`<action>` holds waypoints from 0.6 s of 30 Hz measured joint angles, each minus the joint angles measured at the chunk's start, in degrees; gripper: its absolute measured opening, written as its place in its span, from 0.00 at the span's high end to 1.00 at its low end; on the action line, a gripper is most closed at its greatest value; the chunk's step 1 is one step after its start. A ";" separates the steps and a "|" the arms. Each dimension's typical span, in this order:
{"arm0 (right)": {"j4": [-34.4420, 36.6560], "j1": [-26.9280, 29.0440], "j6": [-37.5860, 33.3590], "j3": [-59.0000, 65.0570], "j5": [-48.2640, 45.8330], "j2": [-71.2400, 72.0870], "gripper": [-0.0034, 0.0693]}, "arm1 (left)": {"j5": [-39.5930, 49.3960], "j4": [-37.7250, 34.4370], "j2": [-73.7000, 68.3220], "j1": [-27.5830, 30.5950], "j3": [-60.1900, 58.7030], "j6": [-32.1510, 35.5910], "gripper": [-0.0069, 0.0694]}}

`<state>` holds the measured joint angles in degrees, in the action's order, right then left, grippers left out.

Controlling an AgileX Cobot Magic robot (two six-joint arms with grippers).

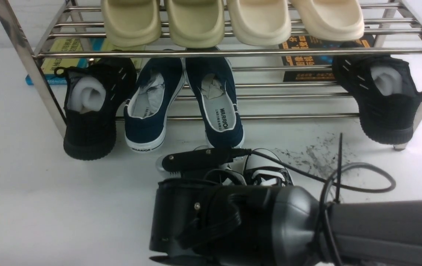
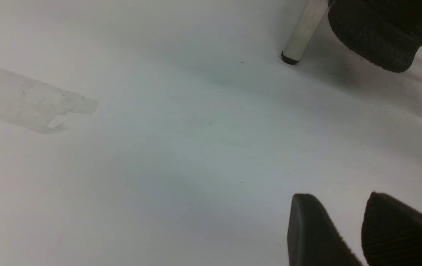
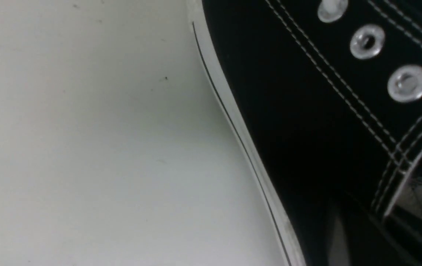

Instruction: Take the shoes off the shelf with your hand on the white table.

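The shoes (image 1: 268, 175), black canvas with white laces, stand on the white table (image 1: 30, 184) in front of the shelf (image 1: 233, 53). My bulky right arm (image 1: 270, 221) hides most of them. In the right wrist view one shoe (image 3: 299, 111) fills the right part of the frame, its white sole edge on the table (image 3: 67, 147). My right gripper (image 3: 366, 236) is dark against the shoe and appears shut on its side wall by the opening. My left gripper (image 2: 340, 199) is open and empty, low over the bare table (image 2: 159, 147) near a shelf leg (image 2: 303, 33).
On the shelf's lower tier are navy WARRIOR slip-ons (image 1: 185, 99) and two all-black knit shoes (image 1: 92, 111) (image 1: 384, 99). Beige slippers (image 1: 233, 22) sit on the top tier. Books (image 1: 307, 59) lie behind. A dark scuff smear (image 1: 314, 155) marks the table.
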<state>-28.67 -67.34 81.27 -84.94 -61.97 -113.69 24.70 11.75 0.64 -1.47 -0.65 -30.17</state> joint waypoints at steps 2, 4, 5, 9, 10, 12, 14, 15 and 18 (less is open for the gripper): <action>0.13 -0.30 1.34 0.00 -0.90 -0.06 0.93 | 0.00 0.00 0.00 0.00 0.00 0.00 0.60; 0.37 -0.58 2.21 0.00 -1.14 -0.11 0.93 | 0.00 0.00 0.00 0.00 0.00 0.00 0.60; 0.36 -0.81 3.41 0.00 -1.32 -0.11 0.93 | 0.00 0.00 0.00 0.00 0.00 0.00 0.60; 1.40 -0.91 6.78 0.00 -1.09 -0.11 0.93 | 0.00 0.00 0.00 0.00 0.00 0.00 0.60; 1.51 -0.91 7.19 0.00 -0.93 -0.11 0.93 | 0.00 0.00 0.00 0.00 0.00 0.00 0.60; 1.91 -0.91 7.87 0.00 -0.40 -0.11 0.93 | 0.00 0.00 0.00 0.00 0.00 0.00 0.60; 2.17 -0.91 8.21 0.00 0.01 -0.11 0.92 | 0.00 0.00 0.00 0.00 0.00 0.00 0.60; 2.27 -0.91 8.46 0.00 0.13 -0.11 0.92 | 0.00 0.00 0.00 0.00 0.00 0.00 0.60; 2.44 -0.91 9.44 0.00 0.26 -0.11 0.92 | 0.00 0.00 0.00 0.00 0.00 0.00 0.60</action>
<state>-26.24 -68.25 90.71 -84.94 -61.71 -113.80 24.70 11.75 0.64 -1.47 -0.65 -30.17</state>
